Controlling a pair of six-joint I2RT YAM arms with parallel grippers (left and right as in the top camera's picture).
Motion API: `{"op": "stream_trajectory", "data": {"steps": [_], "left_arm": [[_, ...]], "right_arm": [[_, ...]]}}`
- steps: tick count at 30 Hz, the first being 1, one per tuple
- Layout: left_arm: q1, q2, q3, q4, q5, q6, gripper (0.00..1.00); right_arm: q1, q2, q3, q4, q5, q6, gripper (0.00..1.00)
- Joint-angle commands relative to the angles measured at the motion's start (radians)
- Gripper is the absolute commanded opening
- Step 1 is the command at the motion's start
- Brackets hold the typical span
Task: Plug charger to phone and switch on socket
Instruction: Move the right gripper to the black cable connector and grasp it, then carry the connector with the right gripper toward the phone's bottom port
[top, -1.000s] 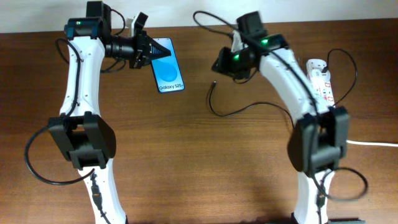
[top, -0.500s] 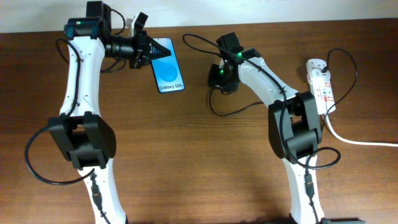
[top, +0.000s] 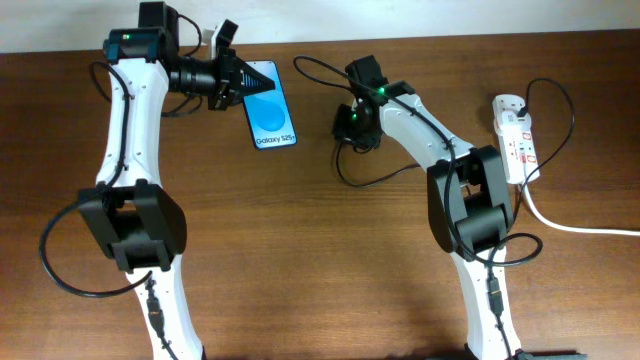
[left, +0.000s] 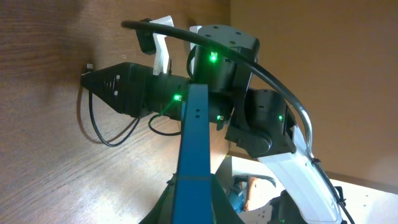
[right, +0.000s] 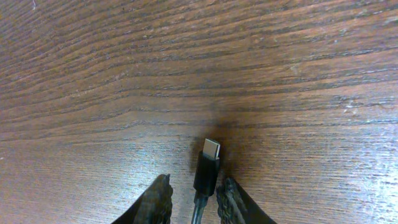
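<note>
The right tool (right: 194, 190) sits low over the surface (right: 93, 74), fingers apart either side of the charger plug (right: 209, 163). The left tool (top: 238, 85) is clamped on the phone (top: 272, 108). Grasping the plug looks underway; next, close squarely on it.

Open table (top: 320, 250) between phone (top: 272, 115), charger (right: 207, 169)
</note>
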Motion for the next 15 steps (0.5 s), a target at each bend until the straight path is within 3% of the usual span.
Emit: {"op": "stream_trajectory", "data": {"steps": [1,4,8,15], "left_arm": [[0.004,-0.01,0.014,0.002,0.045,0.016,0.0],[0.004,-0.01,0.014,0.0,0.045,0.016,0.0],[0.004,-0.01,0.014,-0.007,0.044,0.016,0.0],[0.004,-0.01,0.014,-0.01,0.044,0.016,0.0]], "right_arm": [[0.015,0.035,0.003,-0.007,0.015,0.013,0.23],[0.015,0.035,0.003,-0.019,0.014,0.013,0.04],[0.004,0.027,0.006,-0.063,-0.013,-0.028,0.04],[-0.095,-0.227,0.006,-0.135,-0.489,-0.542,0.04]]}}
